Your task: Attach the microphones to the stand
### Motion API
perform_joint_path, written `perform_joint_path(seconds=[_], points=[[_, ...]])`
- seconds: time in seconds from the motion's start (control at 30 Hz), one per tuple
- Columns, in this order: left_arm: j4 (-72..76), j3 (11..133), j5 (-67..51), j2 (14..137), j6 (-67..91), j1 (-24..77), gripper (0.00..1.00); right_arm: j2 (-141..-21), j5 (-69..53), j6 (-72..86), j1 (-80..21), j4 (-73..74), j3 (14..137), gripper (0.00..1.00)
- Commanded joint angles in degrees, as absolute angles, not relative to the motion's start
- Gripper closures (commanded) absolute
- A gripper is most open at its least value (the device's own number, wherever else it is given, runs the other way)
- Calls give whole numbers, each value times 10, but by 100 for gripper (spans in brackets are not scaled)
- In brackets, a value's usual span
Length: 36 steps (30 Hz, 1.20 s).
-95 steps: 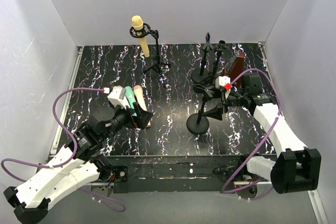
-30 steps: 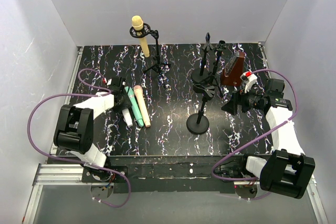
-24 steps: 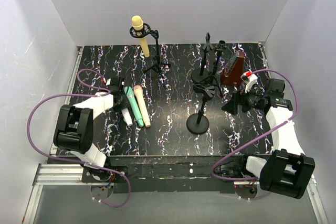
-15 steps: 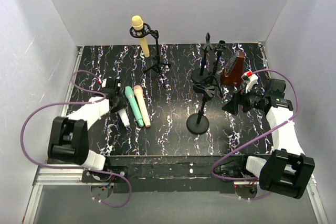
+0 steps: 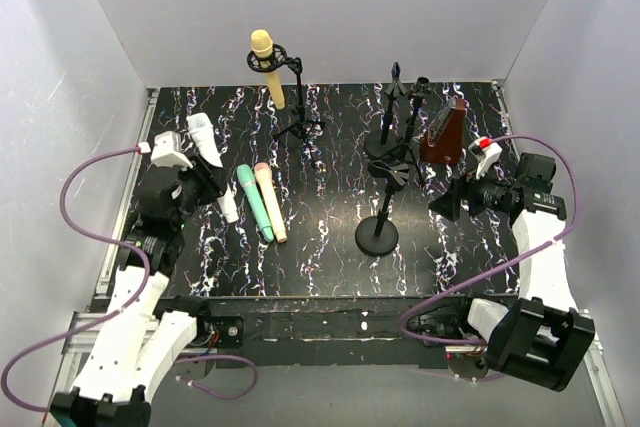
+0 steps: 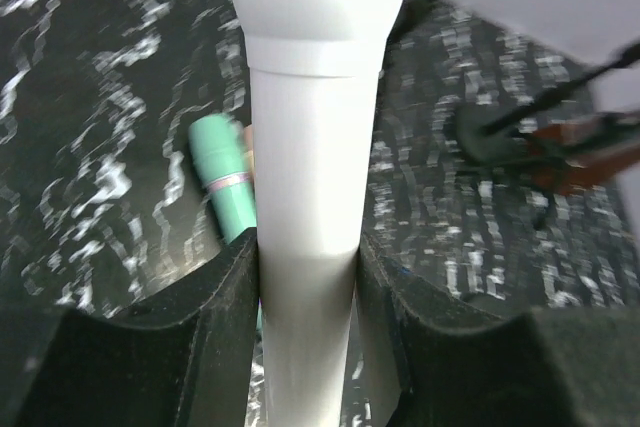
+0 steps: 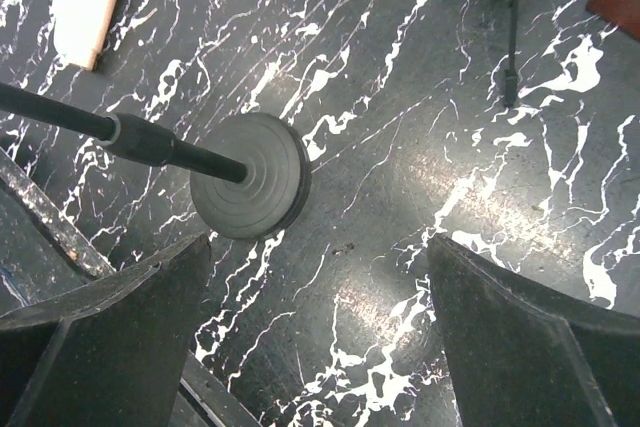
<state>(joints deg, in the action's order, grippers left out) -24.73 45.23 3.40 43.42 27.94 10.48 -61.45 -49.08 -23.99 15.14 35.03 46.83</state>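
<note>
My left gripper point(image 5: 212, 175) is shut on the white microphone point(image 5: 203, 137), which runs slantwise from its head at the back to its tail near the table. In the left wrist view the white microphone point(image 6: 310, 177) fills the gap of the left gripper point(image 6: 308, 272), both pads pressed on its shaft. The mint green microphone point(image 5: 255, 204) and the peach-pink one point(image 5: 270, 202) lie side by side on the table. The yellow microphone point(image 5: 266, 69) sits clipped in the tripod stand point(image 5: 298, 107). My right gripper point(image 5: 452, 202) is open and empty, right of the round-base stand point(image 5: 378, 234).
Two more black stands point(image 5: 397, 117) rise at the back right, with the brown metronome point(image 5: 443, 133) beside them. The round base point(image 7: 250, 189) lies just ahead of the open right gripper point(image 7: 320, 292). White walls enclose the black marbled table point(image 5: 330, 267).
The left gripper closed on the white microphone and raised it as the arm swung to a new pose. The right gripper drifted slightly right, still open.
</note>
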Motion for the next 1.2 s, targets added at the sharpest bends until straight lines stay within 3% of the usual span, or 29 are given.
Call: perform_joint_path(seconds=[0.0,0.27,0.47,0.6,0.83,1.17], points=[[-179,486,-107,392,256,103,100,-573,-521,-251,171,380,517,5],[-91,591,-283,454,287,105,100,-571,-505,-315,190,519,690,4],[-69,678,-323,506,290,139,100,-593,-551,-331,190,589,822,3],[-65,717,-286,547,271,215,100,-614,-609,-332,188,620,886,4],[-64,808,-136,662,176,436,100,-641,-693,-315,147,645,960,2],[63,911,-118,812,226,475,100,-678,-710,-239,-31,602,983,2]])
